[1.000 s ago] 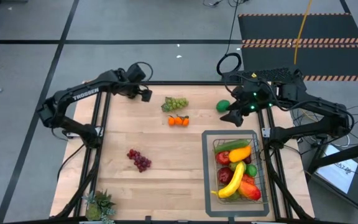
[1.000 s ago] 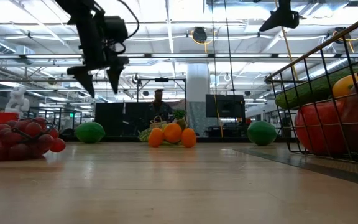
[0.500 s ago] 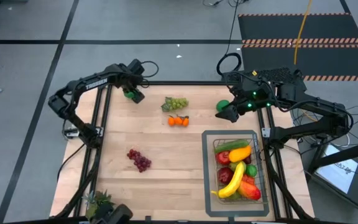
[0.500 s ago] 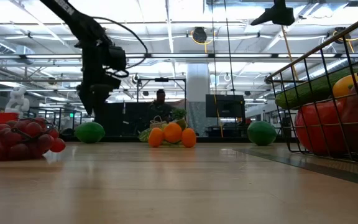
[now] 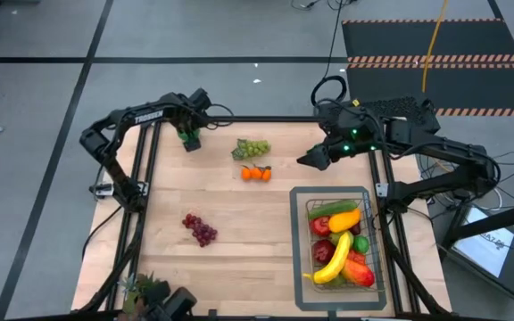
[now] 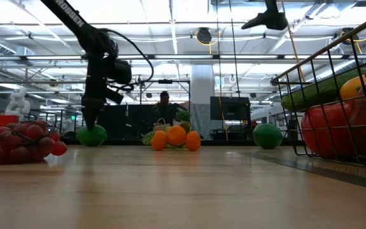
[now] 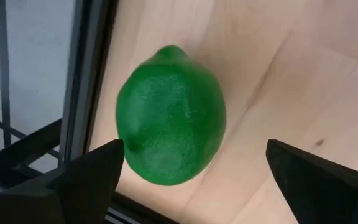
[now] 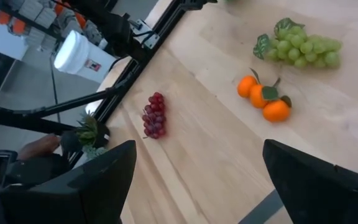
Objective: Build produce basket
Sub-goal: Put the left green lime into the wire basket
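- Wooden table [image 5: 239,259] sits in a big bright hall, and a person [image 6: 164,102] shows far back in the low view.
- Lime [image 7: 171,115] lies at the far left corner of the table, just beside the dark frame rail.
- Left gripper [image 5: 188,138] hangs right over this lime, fingers [image 7: 89,177] spread wide with the lime between them, not squeezing it yet.
- My guess at the step: the left arm is about to pick up this lime.
- Next, I think the gripper needs to go a bit lower, then close on the round sides so the lime does not roll away.
- After that the lime must ride all the way across to the basket [image 5: 373,234] on the right side.
- Basket stands on a grey tray [image 5: 298,267] and already holds a banana [image 5: 334,260], a cucumber [image 5: 330,208] and red and yellow fruit.
- Green grapes [image 5: 252,147] and oranges [image 5: 256,173] lie near each other at the far middle.
- Red grapes [image 5: 200,228] lie alone on the left half.
- Second lime [image 6: 267,135] sits at the far right in the low view; from above the right arm hides it.
- Right gripper [image 5: 311,160] hovers high near that spot, fingers open and empty.
- Little plant [image 5: 143,290] stands at the near left corner, and it is not for the basket.
- So a good part of the job is done, with five things left out.
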